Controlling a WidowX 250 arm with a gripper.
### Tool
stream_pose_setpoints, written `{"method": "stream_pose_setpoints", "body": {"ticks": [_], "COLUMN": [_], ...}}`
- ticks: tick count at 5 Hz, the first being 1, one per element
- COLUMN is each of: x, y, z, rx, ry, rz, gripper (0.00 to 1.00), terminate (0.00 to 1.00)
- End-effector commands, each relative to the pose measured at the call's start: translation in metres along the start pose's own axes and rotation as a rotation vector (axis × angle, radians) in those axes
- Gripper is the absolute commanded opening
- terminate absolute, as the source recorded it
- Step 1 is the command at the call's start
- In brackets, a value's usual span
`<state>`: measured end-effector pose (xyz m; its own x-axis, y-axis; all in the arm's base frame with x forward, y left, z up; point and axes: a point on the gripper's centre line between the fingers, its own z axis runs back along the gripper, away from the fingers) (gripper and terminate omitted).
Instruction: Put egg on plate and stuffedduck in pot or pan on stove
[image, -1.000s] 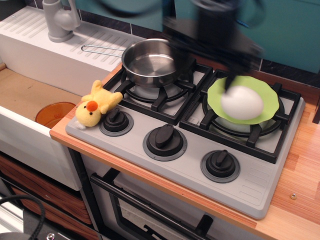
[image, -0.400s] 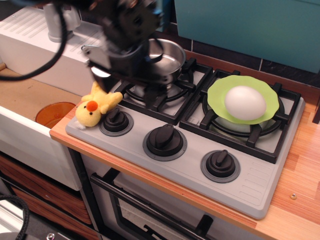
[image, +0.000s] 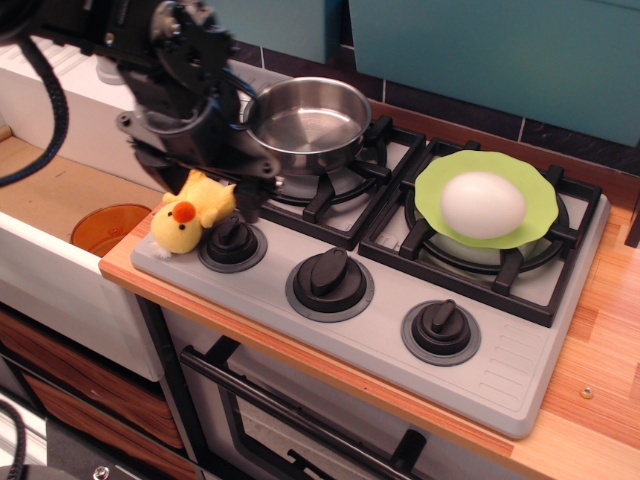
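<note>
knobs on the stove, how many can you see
3, in a row along the stove front: left knob beside the duck, middle knob, right knob below the plate. None seems hidden.

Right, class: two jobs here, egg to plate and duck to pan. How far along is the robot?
Done: the egg sits on the green plate over the right burner. In hand: the gripper hangs just above the stuffed duck, which lies at the stove's left front corner, not visibly gripped. Left: grasp the duck and drop it in the empty steel pan.
</note>
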<state>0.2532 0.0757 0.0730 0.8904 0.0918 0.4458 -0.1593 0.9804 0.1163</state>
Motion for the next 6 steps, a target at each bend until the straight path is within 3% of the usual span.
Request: {"method": "stream_pose_setpoints", "body": {"ticks": [1, 3, 6], "x": [0.055, 0.046, 0.01], "y": [0.026, 0.022, 0.012], "z": [-0.016, -0.035, -0.029], "rx": [-0.025, -0.036, -0.014], "ry": [-0.07, -0.049, -0.033], "rz": [-0.032, 0.004, 0.044], "gripper": [1.0, 1.0, 1.0], "terminate": [0.0, 0.0, 0.0]}}
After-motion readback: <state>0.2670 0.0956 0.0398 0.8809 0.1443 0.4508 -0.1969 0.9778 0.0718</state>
